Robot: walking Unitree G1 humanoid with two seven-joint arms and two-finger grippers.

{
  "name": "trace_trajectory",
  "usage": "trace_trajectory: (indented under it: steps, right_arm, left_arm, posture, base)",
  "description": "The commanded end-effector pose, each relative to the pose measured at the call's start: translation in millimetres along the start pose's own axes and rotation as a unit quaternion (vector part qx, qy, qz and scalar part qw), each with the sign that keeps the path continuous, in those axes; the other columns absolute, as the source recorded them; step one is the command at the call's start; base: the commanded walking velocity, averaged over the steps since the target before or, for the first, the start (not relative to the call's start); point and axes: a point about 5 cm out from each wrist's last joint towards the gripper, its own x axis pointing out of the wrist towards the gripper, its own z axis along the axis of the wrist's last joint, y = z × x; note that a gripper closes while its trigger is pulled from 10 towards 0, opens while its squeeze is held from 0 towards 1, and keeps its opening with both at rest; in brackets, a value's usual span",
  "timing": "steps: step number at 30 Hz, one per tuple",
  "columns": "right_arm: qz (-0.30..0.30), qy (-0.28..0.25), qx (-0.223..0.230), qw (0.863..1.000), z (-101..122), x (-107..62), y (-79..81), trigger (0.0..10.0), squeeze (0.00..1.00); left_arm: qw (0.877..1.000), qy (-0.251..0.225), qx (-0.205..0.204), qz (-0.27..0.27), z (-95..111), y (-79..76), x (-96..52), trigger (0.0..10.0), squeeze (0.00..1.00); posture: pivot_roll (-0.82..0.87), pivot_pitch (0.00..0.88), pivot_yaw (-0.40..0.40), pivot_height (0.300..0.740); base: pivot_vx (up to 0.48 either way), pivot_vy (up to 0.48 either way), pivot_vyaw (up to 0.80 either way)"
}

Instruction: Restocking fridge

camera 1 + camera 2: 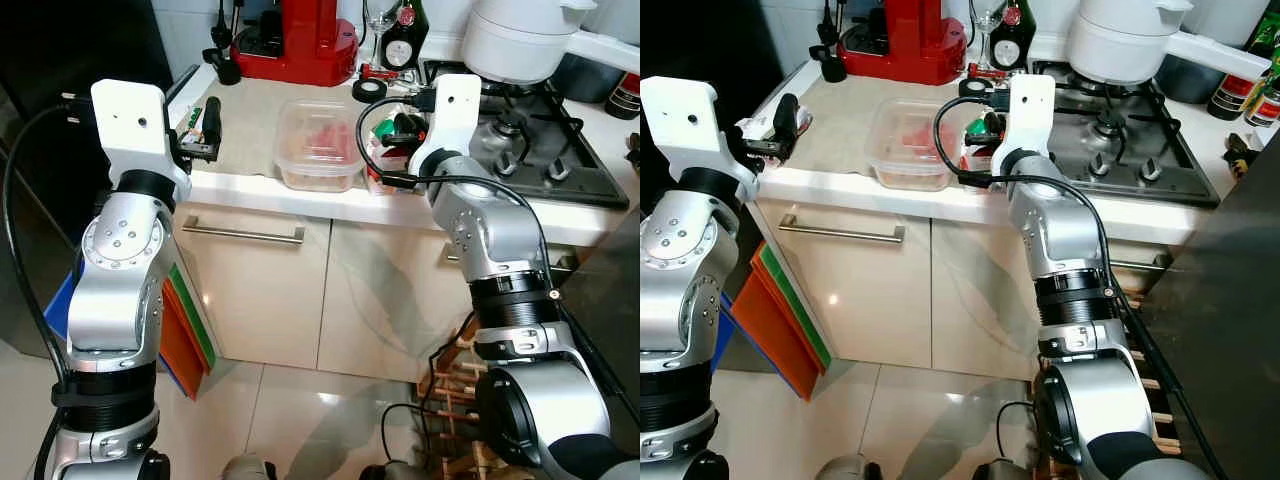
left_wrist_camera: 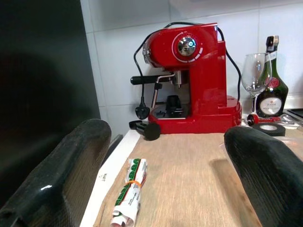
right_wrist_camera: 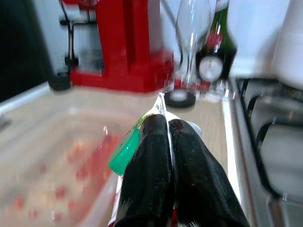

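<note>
Left of the clear food container on the bench, the left hand hovers with fingers apart over a rolled packet. Just right of the container, the right hand is clamped on a green-and-white packet.

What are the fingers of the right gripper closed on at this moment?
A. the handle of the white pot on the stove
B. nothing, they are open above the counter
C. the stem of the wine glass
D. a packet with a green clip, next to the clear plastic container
D: in the right wrist view the two black fingers of the right gripper are pressed together on the packet with a green clip, beside the clear plastic container.
</note>
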Motion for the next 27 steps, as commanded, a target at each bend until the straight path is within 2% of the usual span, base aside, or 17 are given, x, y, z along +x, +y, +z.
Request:
trace_trajectory:
  steps: [1, 8, 9, 12, 14, 15, 16, 17, 19, 20, 21, 27]
  right_arm:
    - [-0.017, -0.051, -0.021, 0.998, 15.5, -1.9, -5.3, 0.0, 0.0]
    - [-0.037, -0.112, -0.047, 0.992, 35.3, -3.3, -10.7, 0.0, 0.0]
    - [-0.04, -0.137, -0.048, 0.989, 42.0, -4.5, -11.8, 0.0, 0.0]
    - [-0.048, -0.166, -0.056, 0.983, 50.4, -6.3, -13.2, 0.0, 0.0]
    - [-0.054, -0.224, -0.074, 0.97, 66.8, -12.3, -12.5, 0.0, 0.0]
    - [-0.054, -0.224, -0.074, 0.97, 66.8, -12.3, -12.5, 0.0, 0.0]
    - [-0.066, -0.279, -0.102, 0.953, 80.5, -21.6, -12.3, 0.0, 0.0]
    - [-0.066, -0.279, -0.102, 0.953, 80.5, -21.6, -12.3, 0.0, 0.0]
    - [-0.089, -0.322, -0.146, 0.931, 88.4, -31.5, -13.7, 0.0, 0.0]
    - [-0.097, -0.332, -0.161, 0.924, 89.2, -34.4, -14.8, 1.8, 0.0]
    - [-0.107, -0.337, -0.17, 0.92, 88.7, -36.7, -16.3, 10.0, 0.0]
    - [-0.151, -0.35, -0.21, 0.9, 68.3, -55.7, -21.1, 10.0, 0.0]
  left_arm:
    - [1.0, -0.007, 0.005, 0.002, 3.0, -1.7, 3.6, 10.0, 0.0]
    - [1.0, -0.007, 0.003, 0.003, 1.6, -3.6, 4.4, 10.0, 0.0]
    - [1.0, -0.007, 0.002, 0.004, 1.4, -3.7, 4.6, 10.0, 0.0]
    - [1.0, -0.007, 0.002, 0.004, 1.0, -3.6, 4.9, 10.0, 0.0]
    - [1.0, -0.006, 0.004, 0.005, 0.1, -4.0, 5.6, 10.0, 0.0]
    - [1.0, -0.006, 0.004, 0.005, 0.1, -4.0, 5.6, 10.0, 0.0]
    - [1.0, -0.004, 0.002, -0.01, -2.6, -8.2, 5.3, 10.0, 0.0]
    - [1.0, -0.004, 0.002, -0.01, -2.6, -8.2, 5.3, 10.0, 0.0]
    - [1.0, -0.007, -0.002, -0.019, -4.8, -13.2, 4.5, 10.0, 0.0]
    - [1.0, -0.009, -0.005, -0.017, -5.2, -13.8, 4.3, 10.0, 0.0]
    - [1.0, -0.009, -0.007, -0.017, -6.3, -14.9, 4.2, 10.0, 0.0]
    - [1.0, -0.01, -0.025, -0.014, -17.2, -21.1, 2.7, 10.0, 0.0]
  posture:
    - [0.1, 0.0, -0.016, 0.726]
    - [0.09, 0.0, -0.022, 0.726]
    - [0.09, 0.0, -0.024, 0.726]
    - [0.09, 0.0, -0.025, 0.726]
    - [0.09, 0.0, -0.028, 0.726]
    - [0.09, 0.0, -0.028, 0.726]
    - [0.09, 0.0, -0.031, 0.726]
    - [0.09, 0.0, -0.031, 0.726]
    - [0.09, 0.0, -0.033, 0.726]
    - [0.09, 0.0, -0.034, 0.726]
    - [0.09, 0.0, -0.035, 0.726]
    - [0.08, 0.0, -0.046, 0.726]
  base:
    - [0.0, 0.0, 0.0]
    - [0.0, 0.0, 0.0]
    - [0.0, 0.0, 0.0]
    - [0.0, 0.0, 0.0]
    - [0.0, 0.0, 0.0]
    - [0.0, 0.0, 0.0]
    - [0.0, 0.0, 0.0]
    - [0.0, 0.0, 0.0]
    - [0.0, 0.0, 0.0]
    - [0.0, 0.0, 0.0]
    - [0.0, 0.0, 0.0]
    - [0.0, 0.0, 0.0]
